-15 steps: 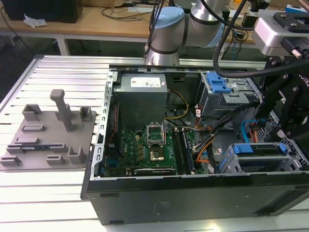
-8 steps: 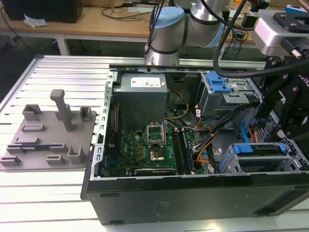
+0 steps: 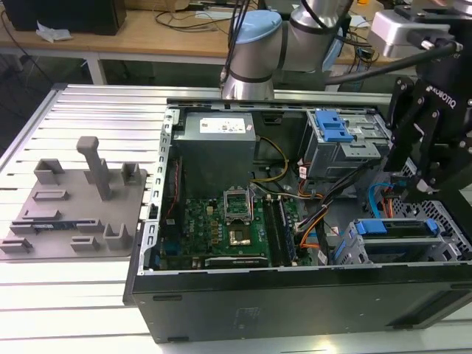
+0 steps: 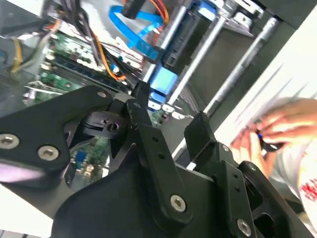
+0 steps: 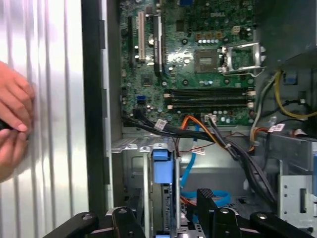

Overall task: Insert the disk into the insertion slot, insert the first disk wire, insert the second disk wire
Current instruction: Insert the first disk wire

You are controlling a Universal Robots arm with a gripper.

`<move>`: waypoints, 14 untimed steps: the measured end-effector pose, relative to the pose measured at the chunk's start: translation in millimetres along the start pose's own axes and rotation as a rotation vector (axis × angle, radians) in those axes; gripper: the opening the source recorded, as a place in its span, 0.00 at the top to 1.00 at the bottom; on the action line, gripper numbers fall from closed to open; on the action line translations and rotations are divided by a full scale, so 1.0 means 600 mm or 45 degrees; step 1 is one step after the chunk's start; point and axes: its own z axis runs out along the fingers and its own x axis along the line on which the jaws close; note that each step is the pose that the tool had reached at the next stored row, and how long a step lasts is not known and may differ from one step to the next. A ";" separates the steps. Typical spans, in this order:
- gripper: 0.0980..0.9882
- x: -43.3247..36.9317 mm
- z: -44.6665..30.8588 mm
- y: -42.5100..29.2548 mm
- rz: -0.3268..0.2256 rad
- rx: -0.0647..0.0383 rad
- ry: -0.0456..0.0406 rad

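At the case's (image 3: 295, 306) near corner toward the exterior view's right, past the motherboard (image 3: 221, 221), the disk (image 3: 398, 227) is sitting inside the insertion slot (image 3: 346, 247), so that step is looking done. A blue wire (image 5: 189, 168) is trailing just beside it; whether either wire is plugged in, I cannot tell. Just above the disk the gripper (image 3: 409, 179) is hovering, jaws standing open, gripping nothing.
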 end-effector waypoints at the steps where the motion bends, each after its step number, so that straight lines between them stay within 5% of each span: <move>1: 0.48 -0.002 0.000 0.000 -0.001 0.001 0.043; 2: 0.48 -0.004 0.000 0.000 -0.001 0.001 0.083; 4: 0.48 -0.006 -0.001 0.000 -0.002 0.002 0.129; 5: 0.48 -0.010 -0.001 0.000 -0.003 0.003 0.193; 6: 0.48 -0.019 -0.002 0.000 -0.004 0.004 0.239; 9: 0.48 -0.046 -0.005 0.001 -0.005 0.004 0.273; 14: 0.48 -0.096 -0.009 -0.001 -0.005 0.004 0.290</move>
